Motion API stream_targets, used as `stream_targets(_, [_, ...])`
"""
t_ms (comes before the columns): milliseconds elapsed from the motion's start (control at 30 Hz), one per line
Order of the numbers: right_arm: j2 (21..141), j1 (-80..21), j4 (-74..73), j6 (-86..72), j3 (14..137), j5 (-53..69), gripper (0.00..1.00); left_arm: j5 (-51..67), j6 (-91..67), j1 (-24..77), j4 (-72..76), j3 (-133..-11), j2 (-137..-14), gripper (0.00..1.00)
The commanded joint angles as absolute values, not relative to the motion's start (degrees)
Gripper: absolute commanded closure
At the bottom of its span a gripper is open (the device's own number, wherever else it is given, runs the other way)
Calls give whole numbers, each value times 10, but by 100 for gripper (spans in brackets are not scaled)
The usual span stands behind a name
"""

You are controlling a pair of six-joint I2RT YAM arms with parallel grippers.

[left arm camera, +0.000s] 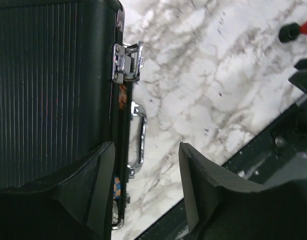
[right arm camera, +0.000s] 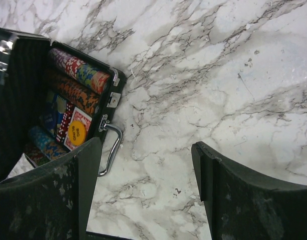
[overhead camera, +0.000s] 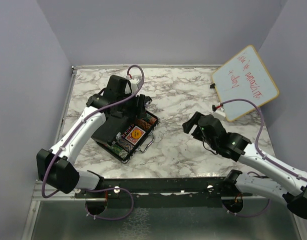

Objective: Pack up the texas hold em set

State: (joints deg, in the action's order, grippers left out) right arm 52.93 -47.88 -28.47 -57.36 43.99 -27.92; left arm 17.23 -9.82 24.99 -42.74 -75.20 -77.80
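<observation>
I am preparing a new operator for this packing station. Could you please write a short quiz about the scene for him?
1. True or false: the black case is fully shut and latched.
2. The right gripper is: A open and empty, B shut, C out of view.
3. Fill in: the yellow button in the case reads "BIG ____".
Key: 1 false; 2 A; 3 BLIND.
</observation>
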Motion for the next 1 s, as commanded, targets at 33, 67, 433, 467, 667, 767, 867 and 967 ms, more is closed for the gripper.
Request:
stream_targets(33, [540, -475, -280, -559, 452, -269, 21, 370, -95, 241, -401, -700, -773, 39])
stream_targets(67, [543, -475, -277, -554, 451, -264, 21, 399, -99, 241, -389, -689, -771, 39])
stream_targets(433, [667, -475, -142, -477, 451, -110, 23, 166, -210, 245, -292, -578, -707, 39])
stream_targets(467, [684, -475, -132, -475, 455, -105, 25, 152, -217, 247, -287, -568, -709, 39])
stream_targets(667, [768, -469, -56, -461, 478, -85, 50, 87, -251, 281, -275, -518, -734, 41])
stream_targets(767, [806, -455, -35, -459, 500, -70, 54, 37, -279, 305, -276, -501, -747, 42])
stream_targets(867, [842, -441, -24, -462, 518, -53, 55, -11, -293, 323, -283, -486, -761, 44])
stream_targets(967, [879, -434, -29, -466, 537, -43, 56, -27, -296, 336, -290, -474, -775, 50])
